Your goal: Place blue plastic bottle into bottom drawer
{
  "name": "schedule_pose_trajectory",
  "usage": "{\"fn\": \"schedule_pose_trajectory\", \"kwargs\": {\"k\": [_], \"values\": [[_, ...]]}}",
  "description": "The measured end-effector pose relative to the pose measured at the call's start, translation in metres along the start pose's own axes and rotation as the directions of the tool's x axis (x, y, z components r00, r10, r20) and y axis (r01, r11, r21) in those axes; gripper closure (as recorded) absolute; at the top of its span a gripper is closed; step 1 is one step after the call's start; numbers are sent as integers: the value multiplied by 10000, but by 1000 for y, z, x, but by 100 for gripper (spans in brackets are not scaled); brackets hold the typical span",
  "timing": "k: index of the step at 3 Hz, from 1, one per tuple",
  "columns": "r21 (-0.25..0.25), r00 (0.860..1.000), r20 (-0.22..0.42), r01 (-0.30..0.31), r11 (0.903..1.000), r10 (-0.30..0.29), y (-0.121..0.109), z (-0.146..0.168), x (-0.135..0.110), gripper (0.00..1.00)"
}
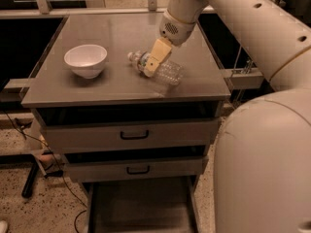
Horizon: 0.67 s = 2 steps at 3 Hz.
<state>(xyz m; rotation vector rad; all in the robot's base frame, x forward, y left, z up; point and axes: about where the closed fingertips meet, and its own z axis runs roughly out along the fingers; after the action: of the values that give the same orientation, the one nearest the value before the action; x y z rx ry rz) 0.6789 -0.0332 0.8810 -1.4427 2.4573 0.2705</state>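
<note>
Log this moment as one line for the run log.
blue plastic bottle: lying on cabinet top, right of white bowl | hand: over bottle's neck end | bottom drawer: pulled out

A single camera — high, in front of the cabinet (116, 84), tilted steeply down at its top and drawer fronts (87, 139). The robot's arm (252, 30) bulks close along the right of the frame; the gripper (152, 66) sits upper centre, at the bottle (169, 73).
</note>
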Motion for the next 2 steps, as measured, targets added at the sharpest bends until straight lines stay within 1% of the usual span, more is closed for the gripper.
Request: {"fn": "schedule_pose_trajectory", "kwargs": {"k": [1, 2], "values": [[-200, 9995, -250, -212, 9996, 207, 0, 21, 0, 0], [-299, 9993, -304, -206, 9993, 197, 0, 35, 0, 0]]}}
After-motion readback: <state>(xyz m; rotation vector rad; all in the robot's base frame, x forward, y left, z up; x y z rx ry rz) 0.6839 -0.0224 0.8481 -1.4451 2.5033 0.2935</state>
